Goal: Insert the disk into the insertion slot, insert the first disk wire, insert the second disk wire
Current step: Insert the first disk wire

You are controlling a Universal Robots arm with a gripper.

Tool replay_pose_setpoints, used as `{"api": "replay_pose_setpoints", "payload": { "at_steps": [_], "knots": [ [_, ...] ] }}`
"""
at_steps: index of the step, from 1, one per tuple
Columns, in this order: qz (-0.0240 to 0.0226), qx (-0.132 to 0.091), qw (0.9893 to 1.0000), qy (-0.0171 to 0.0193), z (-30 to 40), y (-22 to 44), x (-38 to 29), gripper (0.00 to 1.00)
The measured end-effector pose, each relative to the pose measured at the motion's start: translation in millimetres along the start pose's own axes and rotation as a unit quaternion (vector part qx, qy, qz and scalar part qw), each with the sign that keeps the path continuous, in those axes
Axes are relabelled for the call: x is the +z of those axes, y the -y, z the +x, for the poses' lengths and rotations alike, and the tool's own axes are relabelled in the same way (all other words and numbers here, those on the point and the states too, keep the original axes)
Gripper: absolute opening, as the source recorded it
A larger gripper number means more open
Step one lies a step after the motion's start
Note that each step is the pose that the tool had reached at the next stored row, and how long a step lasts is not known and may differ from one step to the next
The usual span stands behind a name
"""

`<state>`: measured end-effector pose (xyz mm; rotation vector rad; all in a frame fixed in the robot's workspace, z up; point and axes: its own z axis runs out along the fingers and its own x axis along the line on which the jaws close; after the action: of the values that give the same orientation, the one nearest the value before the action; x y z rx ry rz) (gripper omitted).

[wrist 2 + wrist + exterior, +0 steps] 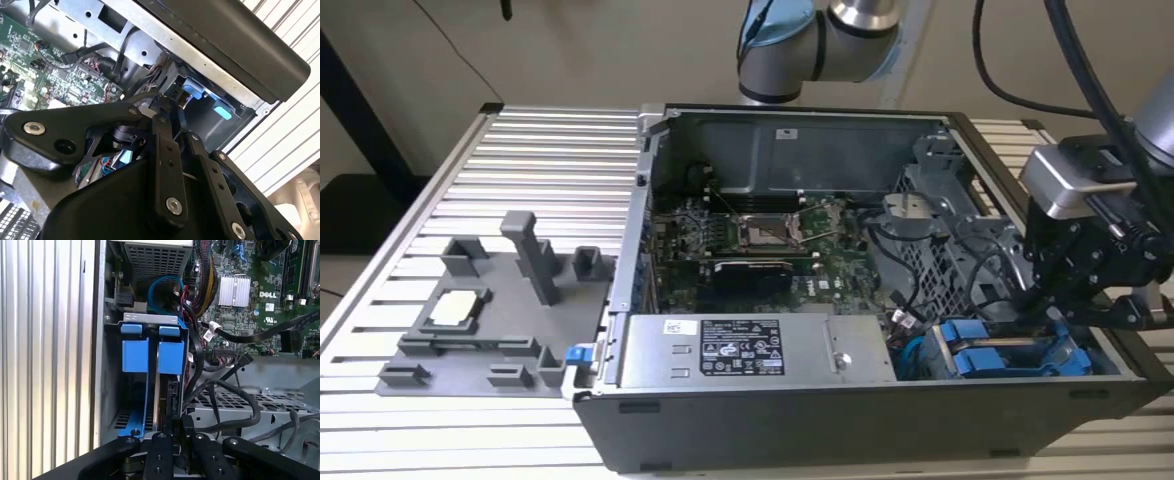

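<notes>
Down in the case (854,420) corner, the disk (150,355) sits in its slot (111,390); the tool (176,427) looks pinched on a black plug (172,397). Tilted, it could jam or snag cables (197,365).

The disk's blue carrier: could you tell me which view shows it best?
The first wrist view: the blue carrier faces the camera, both handle tabs plain. The exterior view shows it partly covered; the second wrist view, two blue tabs.
</notes>
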<state>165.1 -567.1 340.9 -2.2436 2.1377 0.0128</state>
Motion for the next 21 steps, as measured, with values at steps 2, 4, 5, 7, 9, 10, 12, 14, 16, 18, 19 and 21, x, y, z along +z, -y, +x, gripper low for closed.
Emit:
{"api": "replay_pose_setpoints", "payload": {
  "at_steps": [2, 4, 5, 7, 9, 10, 12, 14, 16, 18, 19, 21],
  "knots": [
    [0.0001, 0.003, 1.0000, -0.0002, 0.1, 0.0, 0.4, 0.19],
    [0.0002, 0.005, 1.0000, -0.0002, 0.1, 0.0, 0.5, 0.19],
    [0.0002, 0.006, 1.0000, -0.0001, 0.0, 0.0, 0.6, 0.19],
    [0.0002, 0.007, 1.0000, 0.0001, 0.0, 0.0, 0.0, 0.19],
    [0.0001, 0.008, 1.0000, 0.0002, 0.0, 0.0, -0.6, 0.19],
    [0.0001, 0.008, 1.0000, 0.0000, 0.0, 0.0, -1.1, 0.19],
    [0.0001, 0.008, 1.0000, -0.0001, 0.0, 0.1, -1.9, 0.19],
    [0.0001, 0.008, 1.0000, -0.0002, 0.0, 0.1, -1.9, 0.19],
    [0.0001, 0.009, 1.0000, -0.0009, 0.1, 0.1, -2.1, 0.19],
    [0.0001, 0.009, 1.0000, -0.0011, 0.2, 0.1, -2.0, 0.19],
    [0.0001, 0.009, 1.0000, -0.0011, 0.4, 0.1, -1.9, 0.19],
    [0.0001, 0.009, 1.0000, -0.0012, 0.7, 0.1, -1.7, 0.19]
  ]
}}
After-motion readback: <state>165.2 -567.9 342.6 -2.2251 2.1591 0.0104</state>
